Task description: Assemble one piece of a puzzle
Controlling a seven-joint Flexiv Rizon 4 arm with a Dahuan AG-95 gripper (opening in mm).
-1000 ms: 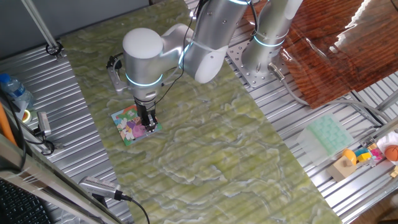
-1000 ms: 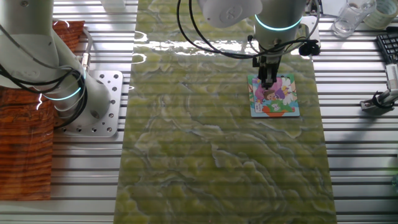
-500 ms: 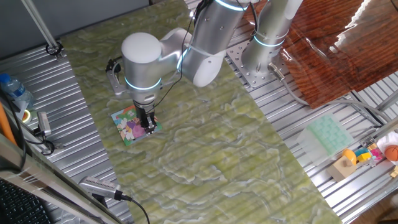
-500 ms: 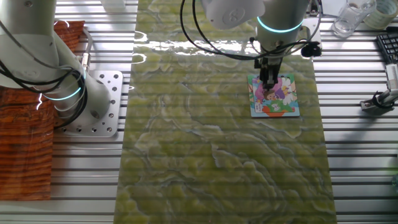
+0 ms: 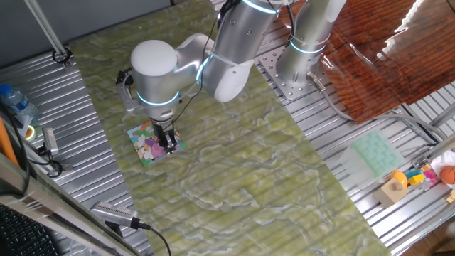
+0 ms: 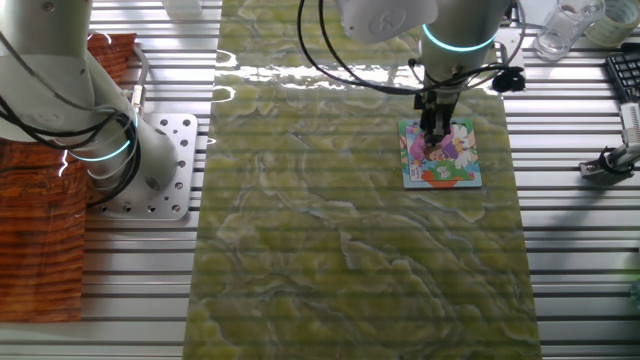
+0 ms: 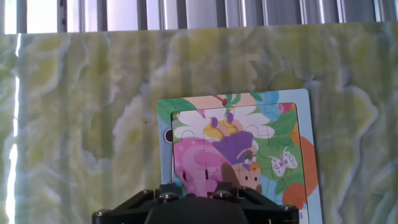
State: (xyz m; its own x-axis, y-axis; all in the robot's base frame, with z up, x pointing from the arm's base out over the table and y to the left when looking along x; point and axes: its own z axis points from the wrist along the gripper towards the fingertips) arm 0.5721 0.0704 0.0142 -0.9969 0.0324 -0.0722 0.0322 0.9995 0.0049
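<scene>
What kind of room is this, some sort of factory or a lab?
Most likely a robotics lab bench, not a factory. A robot arm stands bolted to a ribbed metal table, working over a child's puzzle on a green mat, with toys and cables at the edges.

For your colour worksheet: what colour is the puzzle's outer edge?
Light blue; the puzzle edge shows best in the hand view.

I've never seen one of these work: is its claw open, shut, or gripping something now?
Gripper: low over the puzzle; whether it is open, shut or holding the piece cannot be told.
</scene>
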